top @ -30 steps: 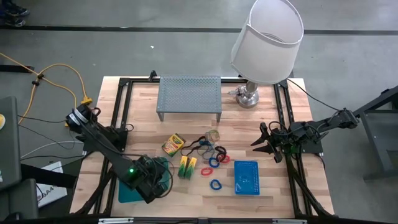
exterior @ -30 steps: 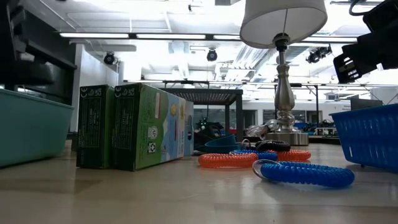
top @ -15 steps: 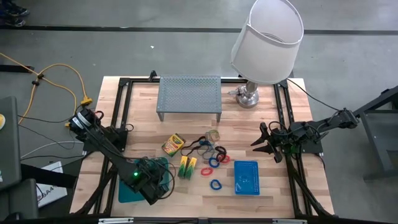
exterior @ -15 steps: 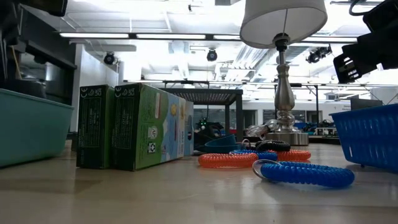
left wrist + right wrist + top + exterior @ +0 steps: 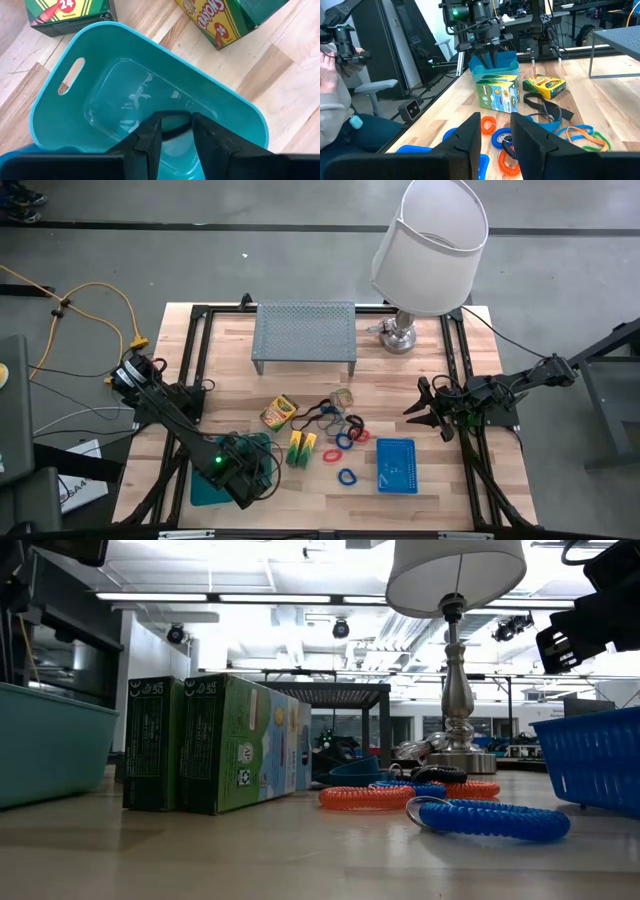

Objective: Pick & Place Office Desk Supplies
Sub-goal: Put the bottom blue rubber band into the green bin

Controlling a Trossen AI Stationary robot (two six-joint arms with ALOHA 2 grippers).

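High view: left gripper (image 5: 262, 470) sits at the front-left of the wooden table (image 5: 300, 490), directly over the teal plastic tray (image 5: 212, 488); left wrist view looks down into the same tray (image 5: 240, 115), and the two dark fingers (image 5: 150, 140) stand a little apart with a thin black band loop (image 5: 176, 131) spanning the gap between them, just above the tray floor; whether the fingers actually pinch the loop I cannot tell. Two yellow-green crayon boxes standing upright (image 5: 302, 448) are just beside the tray on its right; low view shows them side by side (image 5: 235, 745), touching. A flat yellow-green crayon box (image 5: 279, 411) lies further back, near the grey perforated metal riser shelf (image 5: 305, 335). Red, blue and black band loops (image 5: 345, 435) lie scattered at table centre; one blue coil loop (image 5: 346, 477) sits apart toward the front; low view has an orange-red coil (image 5: 368, 797) behind the blue coil (image 5: 490, 818). Blue mesh basket (image 5: 397, 465) rests right of the loops. Right gripper (image 5: 418, 410) hangs at the right edge of the table, well apart from the supplies, fingers spread and holding nothing. White-shaded lamp (image 5: 430, 240) stands at the back right.
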